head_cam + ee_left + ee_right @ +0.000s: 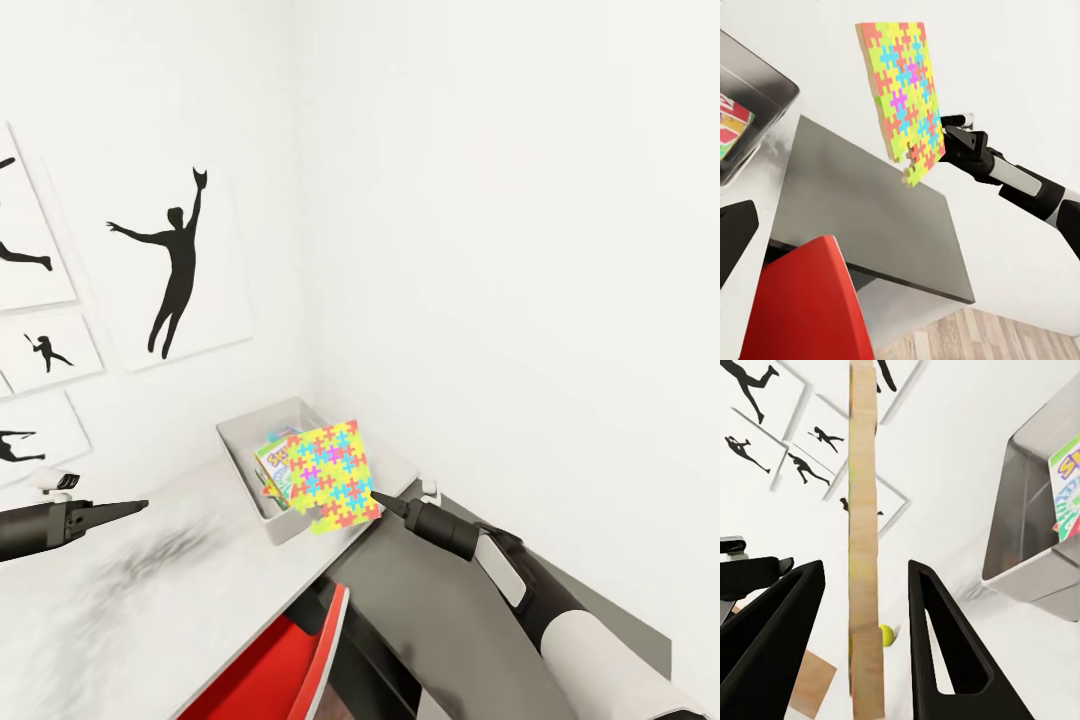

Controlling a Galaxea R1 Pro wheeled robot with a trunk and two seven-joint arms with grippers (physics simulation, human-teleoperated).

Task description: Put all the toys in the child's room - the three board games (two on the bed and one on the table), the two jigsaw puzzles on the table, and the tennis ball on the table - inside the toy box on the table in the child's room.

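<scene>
**White corner, puzzle held above the bin**

White walls meet at a corner hung with black silhouette prints (175,265). My right gripper (378,497) holds a jigsaw puzzle (332,476) by one edge, clear of the table (130,610): a thin slab of yellow, pink, green and blue interlocking pieces with a plain tan back, tilted over the near rim of the toy box (245,440). In the right wrist view the slab passes edge-on between my two fingers (784,622). That grey bin sits at the table's far corner and holds colourful game boxes (275,462). A tennis ball (886,634) lies on the pale top. My left gripper (135,507) hovers over the table; I cannot tell how its jaws stand. A red chair (275,665) stands at the near edge.
</scene>
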